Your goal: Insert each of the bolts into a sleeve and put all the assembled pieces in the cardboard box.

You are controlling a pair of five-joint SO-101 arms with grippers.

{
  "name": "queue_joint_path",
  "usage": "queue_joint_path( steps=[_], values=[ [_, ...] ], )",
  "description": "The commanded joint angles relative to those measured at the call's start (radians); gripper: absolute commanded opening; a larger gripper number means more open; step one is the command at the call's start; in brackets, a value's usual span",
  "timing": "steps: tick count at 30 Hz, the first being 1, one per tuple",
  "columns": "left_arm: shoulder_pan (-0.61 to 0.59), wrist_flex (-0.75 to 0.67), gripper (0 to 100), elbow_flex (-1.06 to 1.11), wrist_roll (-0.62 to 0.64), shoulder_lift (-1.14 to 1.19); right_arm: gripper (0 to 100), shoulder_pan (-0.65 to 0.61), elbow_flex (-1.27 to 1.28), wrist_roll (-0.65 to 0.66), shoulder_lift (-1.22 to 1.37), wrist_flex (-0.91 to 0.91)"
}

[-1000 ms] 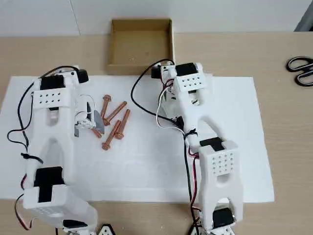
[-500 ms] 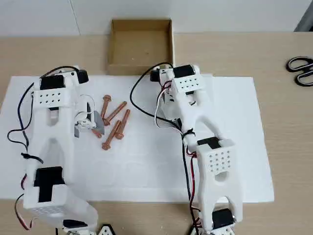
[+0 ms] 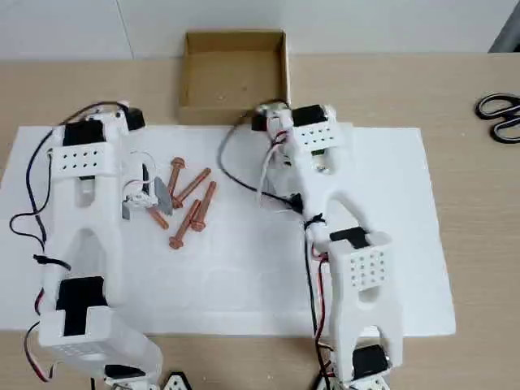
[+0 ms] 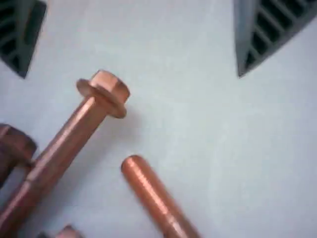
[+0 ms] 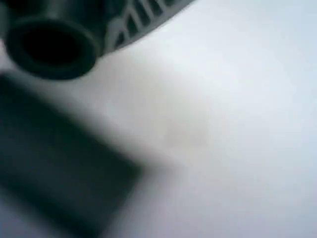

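The left gripper hangs low with its jaws wide apart and nothing between them; just under it lies a bolt, and a second bolt's plain end lies near its shank, apart from it; in the high view the bolts, about five, lie loose in a fan at 3 o'clock of that gripper. The right gripper sits low over the sheet, with what I take for a sleeve close against it; whether it holds the sleeve I cannot tell. The box stands at 1 o'clock of the bolts, well apart, and no piece shows in it; so I judge nothing done yet: no bolt sits in a sleeve, and every insertion and every drop into the box is left.

The bolts are copper-coloured metal, faintly glossy; smooth round shanks, hexagon heads on round flanges. The sleeve is dark, matte, thick-walled, with a round hollow mouth. The box is shallow, square, brown cardboard, open on top. The sheet is white and matte, on a pale wood-grain table; black-handled scissors lie at 3 o'clock of the box, well apart.
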Motion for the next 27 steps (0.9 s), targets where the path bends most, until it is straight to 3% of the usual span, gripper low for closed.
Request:
queue_joint_path(
  steps=[1,9,16,27],
  values=[
    [0.003,0.028,25,-0.082,-0.026,-0.002,0.4,0.004,-0.011,-0.002,-0.209,0.012],
    [-0.012,0.026,19,-0.191,-0.025,0.206,0.4,0.001,0.066,0.026,-0.332,0.012],
    [-0.072,0.026,16,-0.369,0.086,0.367,0.4,0.004,0.083,0.026,-0.34,0.012],
    [-0.078,-0.012,16,-0.449,0.287,0.502,0.4,-0.001,0.083,0.023,-0.34,0.012]
  ],
)
